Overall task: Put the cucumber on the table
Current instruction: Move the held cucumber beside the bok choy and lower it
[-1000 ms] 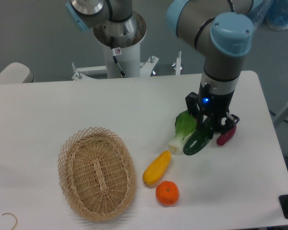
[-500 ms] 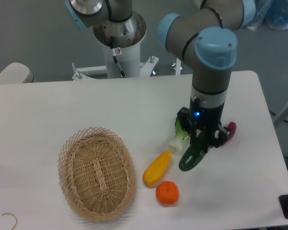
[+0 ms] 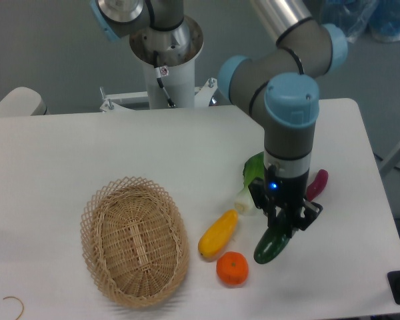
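Observation:
The dark green glossy cucumber [image 3: 271, 245] is held in my gripper [image 3: 285, 225], which is shut on its upper end. Its lower end hangs tilted down-left, above the white table [image 3: 67, 153], right of the orange fruit; I cannot tell how far above the surface it is. The gripper hangs at a tilt from the arm's grey and blue wrist [image 3: 291, 113]. The cucumber's stem end is hidden behind the fingers.
A leafy bok choy [image 3: 251, 180] lies just behind the gripper, a purple eggplant [image 3: 316, 185] to its right. A yellow vegetable [image 3: 218, 233] and an orange fruit [image 3: 232, 268] lie left of the cucumber. A wicker basket [image 3: 134, 240] stands at the front left.
My gripper has carried the cucumber toward the table's front, away from the bok choy and eggplant, to a spot beside the orange fruit. The other things have not moved.

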{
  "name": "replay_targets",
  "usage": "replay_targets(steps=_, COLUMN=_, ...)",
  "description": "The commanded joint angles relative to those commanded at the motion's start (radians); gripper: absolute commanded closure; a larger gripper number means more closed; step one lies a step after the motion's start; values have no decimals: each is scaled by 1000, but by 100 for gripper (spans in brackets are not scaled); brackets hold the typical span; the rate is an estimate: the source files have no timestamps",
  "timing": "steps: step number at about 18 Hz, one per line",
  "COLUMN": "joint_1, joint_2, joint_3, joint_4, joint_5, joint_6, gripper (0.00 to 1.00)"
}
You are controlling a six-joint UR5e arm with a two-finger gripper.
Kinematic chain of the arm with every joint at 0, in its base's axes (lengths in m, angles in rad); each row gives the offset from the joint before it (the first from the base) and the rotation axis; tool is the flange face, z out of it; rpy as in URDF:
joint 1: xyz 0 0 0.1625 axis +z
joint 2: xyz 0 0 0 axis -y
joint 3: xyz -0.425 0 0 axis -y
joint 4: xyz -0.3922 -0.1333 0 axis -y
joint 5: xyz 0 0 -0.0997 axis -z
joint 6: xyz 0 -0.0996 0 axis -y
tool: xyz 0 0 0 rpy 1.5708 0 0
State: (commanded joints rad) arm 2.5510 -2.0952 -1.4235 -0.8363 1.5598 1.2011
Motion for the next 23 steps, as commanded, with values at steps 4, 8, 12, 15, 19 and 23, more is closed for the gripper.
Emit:
replay_targets(steps=4, joint_1=2, joint_2=-51, joint_3=-3, joint_4=34, joint_5=17, joint_6=40, gripper=74)
replay_targets(steps=8, joint_1=9, joint_2=-95, joint_3=-8, joint_4=36, joint_5=22, joint_6=75, gripper=74)
replay_targets(steps=12, joint_1=12, joint_2=-117, joint_3=-20, joint_4=36, joint_5=22, joint_6=119, gripper=74)
replay_targets(steps=15, joint_1=18, joint_2=-117, joint_3=-58, joint_4=37, joint_5=23, joint_6=189, gripper=74)
replay_targets(steps=19, joint_1=21, joint_2=-114, joint_3=-87, joint_4=40, joint_5=95, joint_6=87, gripper=74)
replay_targets(steps=23, joint_1=20, joint_2=-111, joint_3=-97, joint_4=42, joint_5=111, joint_6=-80, gripper=73)
